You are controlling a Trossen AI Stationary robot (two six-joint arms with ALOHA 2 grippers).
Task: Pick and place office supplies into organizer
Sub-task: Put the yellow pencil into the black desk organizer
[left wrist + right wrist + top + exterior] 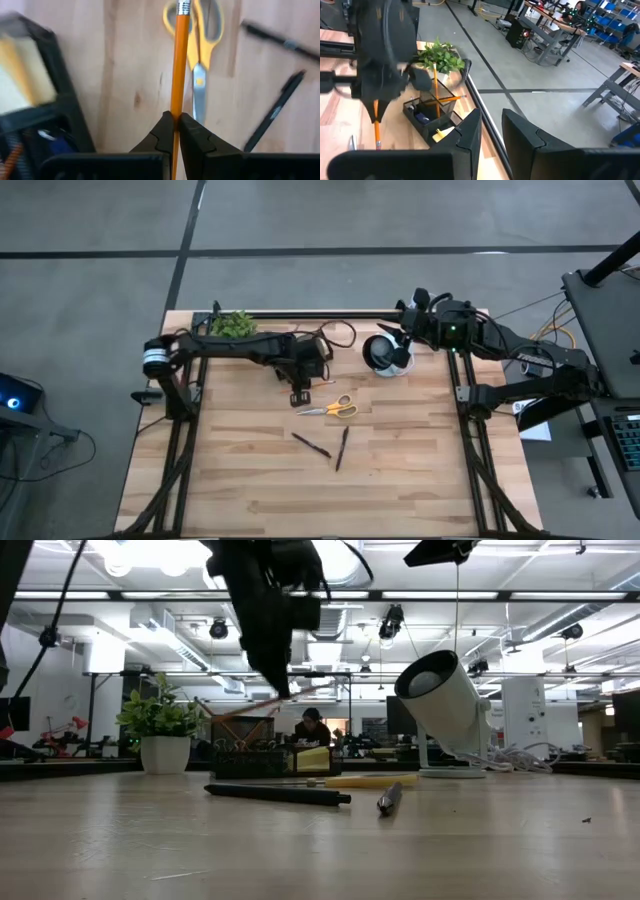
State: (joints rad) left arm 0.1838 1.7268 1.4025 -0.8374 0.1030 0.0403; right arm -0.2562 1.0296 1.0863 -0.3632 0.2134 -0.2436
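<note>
Butcher-block table (400, 470), pale wood strips, grain showing in the left wrist view. Left gripper (176, 125) clamped on a slim orange pencil (178, 65), silver ferrule at its far end, held above the table near the organizer (427, 117). Organizer: black mesh tray with compartments at the table's back edge; yellow sticky-note block (442, 134) and more orange pencils (436, 87) stand in it. Scissors (332, 408), steel blades with yellow loop handles, lie flat mid-table. Two dark pens (312, 445) lie nearer the front, angled toward each other but apart. Right gripper (490, 135), fingers slightly apart and holding nothing, hangs by the tilted white lamp (385, 355). Small green plant (233, 324) in the back corner beside the organizer. Concrete floor around; in the low view an open workshop with ceiling lights beyond.
</note>
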